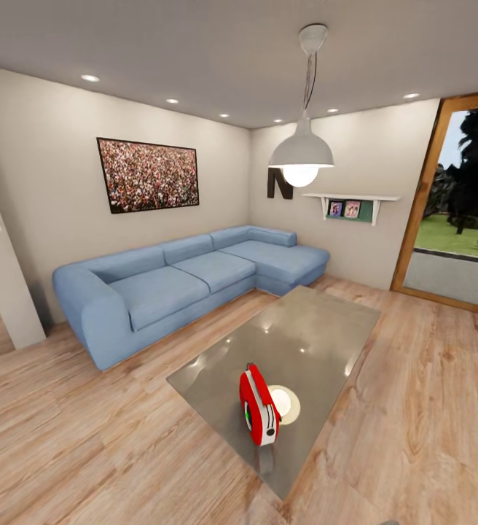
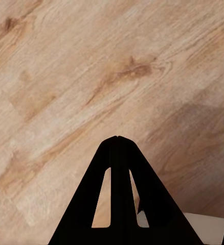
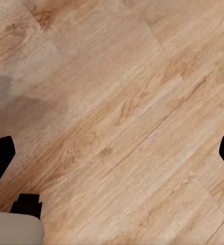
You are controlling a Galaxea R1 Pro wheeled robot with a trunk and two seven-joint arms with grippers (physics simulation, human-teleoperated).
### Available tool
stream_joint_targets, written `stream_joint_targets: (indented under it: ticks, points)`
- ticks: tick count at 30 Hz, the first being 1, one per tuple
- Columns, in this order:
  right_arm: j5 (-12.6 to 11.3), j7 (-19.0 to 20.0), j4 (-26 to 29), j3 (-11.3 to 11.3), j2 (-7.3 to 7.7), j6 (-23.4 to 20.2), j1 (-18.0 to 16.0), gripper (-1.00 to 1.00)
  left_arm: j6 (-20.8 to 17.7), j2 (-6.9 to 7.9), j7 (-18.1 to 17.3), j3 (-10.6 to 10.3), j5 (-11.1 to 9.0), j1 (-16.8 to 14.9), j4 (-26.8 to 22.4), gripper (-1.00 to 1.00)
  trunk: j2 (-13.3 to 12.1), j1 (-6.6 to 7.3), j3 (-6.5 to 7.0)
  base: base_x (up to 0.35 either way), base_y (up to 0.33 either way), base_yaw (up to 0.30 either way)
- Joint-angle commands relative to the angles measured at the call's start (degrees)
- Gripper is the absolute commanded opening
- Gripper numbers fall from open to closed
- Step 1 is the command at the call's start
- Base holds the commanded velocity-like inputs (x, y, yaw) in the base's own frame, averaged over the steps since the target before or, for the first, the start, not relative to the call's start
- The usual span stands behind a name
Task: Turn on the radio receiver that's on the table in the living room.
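Red glossy handheld radio receiver [image 1: 259,415], probably light, rigid and slippery, stands upright near the reflective grey glass coffee table's [image 1: 319,321] nearest corner; left gripper [image 2: 117,139] clenched, right gripper [image 3: 112,153] spread.

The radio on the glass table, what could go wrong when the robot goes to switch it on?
1. The radio receiver stands upright on a narrow edge, so a push could topple it.
2. It sits near the table corner closest to the camera and might slide off.
3. The left tool is shut and the right tool is open, both over bare floor, so the whole approach remains.
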State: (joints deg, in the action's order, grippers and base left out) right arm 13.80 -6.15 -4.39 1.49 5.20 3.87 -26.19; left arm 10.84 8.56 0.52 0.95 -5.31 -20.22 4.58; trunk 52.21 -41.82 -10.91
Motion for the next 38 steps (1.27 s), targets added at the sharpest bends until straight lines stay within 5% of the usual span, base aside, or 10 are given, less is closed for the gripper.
stream_joint_targets:
  ticks: [1,10,16,23,38]
  points:
    - [0.0,0.0,0.0,0.0,-0.01,0.0,0.0,1.0,0.3,-0.02,0.0,0.0,0.0,0.0,0.0,-1.0,-0.4,0.23,0.19,0.0,0.0,0.0]
    - [0.0,0.0,0.0,0.0,-0.01,0.0,0.0,1.0,1.1,-0.92,-0.1,0.0,0.0,0.0,0.0,-1.0,-0.8,0.45,0.37,0.0,0.0,0.0]
    - [0.0,0.0,0.0,0.0,-0.01,0.0,0.0,1.0,0.5,-4.39,-0.3,0.0,0.1,0.1,0.1,-1.0,-0.8,0.45,0.37,0.0,0.0,0.0]
    - [0.0,0.0,0.0,0.0,-0.01,0.0,0.0,1.0,0.5,-10.29,-0.5,0.0,0.1,0.2,0.1,-1.0,-0.8,0.45,0.37,0.0,0.0,0.0]
    - [0.0,0.0,0.0,0.0,-0.01,0.0,0.0,1.0,0.5,-12.13,-0.6,0.1,-0.1,0.2,0.1,-1.0,-0.8,0.45,0.37,0.0,0.0,0.0]
